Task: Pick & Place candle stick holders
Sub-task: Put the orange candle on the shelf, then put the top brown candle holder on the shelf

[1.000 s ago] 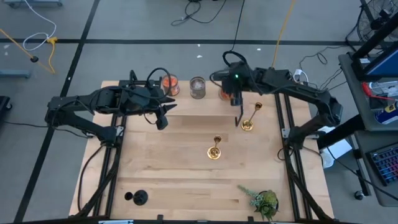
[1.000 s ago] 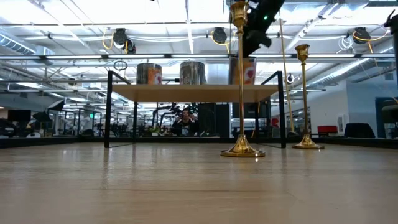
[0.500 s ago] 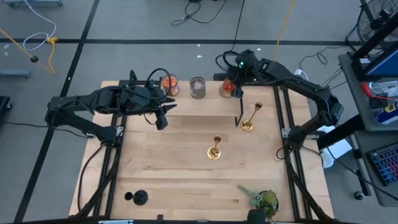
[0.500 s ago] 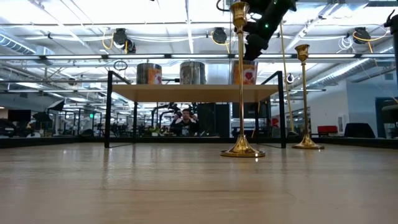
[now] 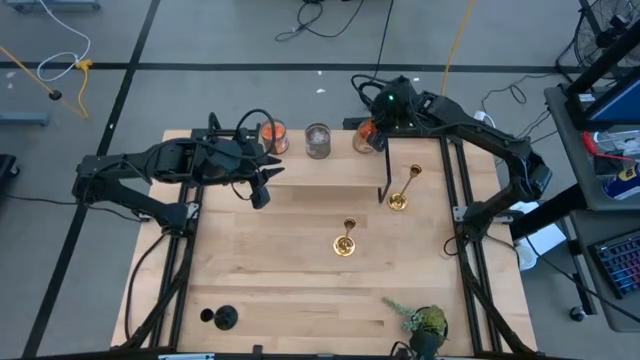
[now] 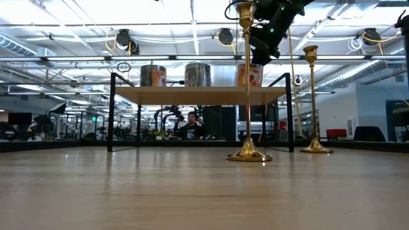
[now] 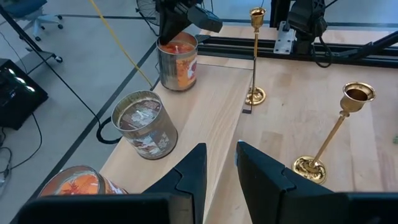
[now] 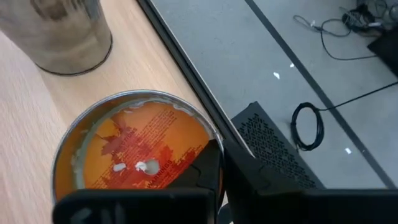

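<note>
The right end effector (image 5: 378, 138) hovers above an orange jar (image 8: 134, 152) at the desk's (image 5: 290, 260) far edge; it is almost fully closed. Two gold candlesticks (image 5: 345, 240) (image 5: 402, 190) stand upright mid-desk, well apart, and the black one (image 5: 222, 318) sits near the front left corner. The left end effector (image 5: 262, 185) waits slightly open, gripping nothing, near a silver jar (image 5: 318, 141).

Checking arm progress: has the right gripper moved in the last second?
Yes. The right gripper drew back toward the table's far edge, now over the orange jar.
</note>
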